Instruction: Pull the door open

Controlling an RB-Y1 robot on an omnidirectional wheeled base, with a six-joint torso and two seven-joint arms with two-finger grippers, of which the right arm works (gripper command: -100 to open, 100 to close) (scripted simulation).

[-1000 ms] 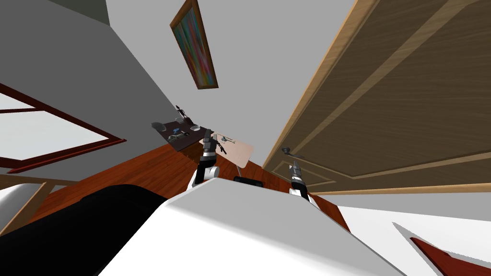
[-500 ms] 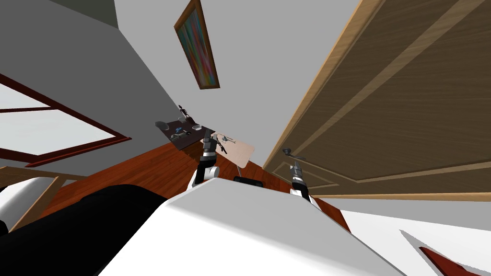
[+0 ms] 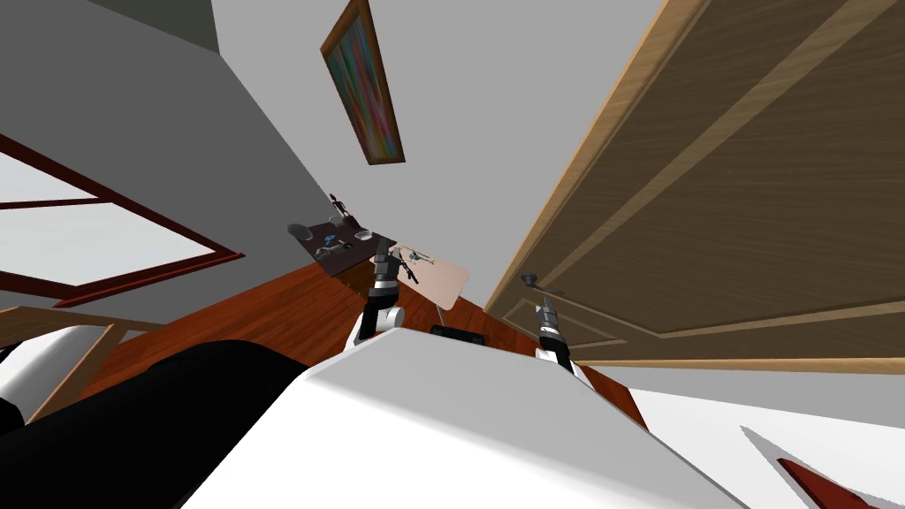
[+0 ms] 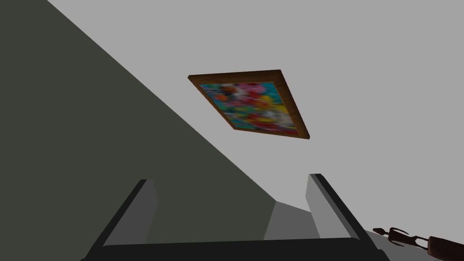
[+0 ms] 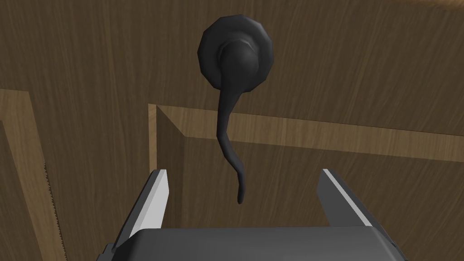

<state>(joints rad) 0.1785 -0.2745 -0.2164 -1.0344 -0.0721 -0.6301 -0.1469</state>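
Observation:
A brown panelled wooden door [image 3: 751,194] in a lighter frame takes up the right of the head view. Its dark lever handle [image 3: 537,284] sits low near the frame side. In the right wrist view the handle [image 5: 232,113] hangs from a round rose, its thin tip ending between my open fingers without touching them. My right gripper [image 5: 244,195] is open just short of the door [image 5: 362,68]. In the head view the right gripper [image 3: 543,307] stands just below the handle. My left gripper [image 4: 231,199] is open and holds nothing; it is raised by the small tables [image 3: 382,258].
A dark side table [image 3: 340,246] with small objects and a pale tabletop [image 3: 437,274] stand against the wall ahead on the left. A colourful framed picture [image 3: 364,84] hangs above them. A window [image 3: 97,239] is at far left. Red-brown wood floor [image 3: 265,309] runs between.
Over the last second the head view has shifted slightly, so I have moved a little. The right gripper sits a touch closer under the handle. Both grippers have stayed open.

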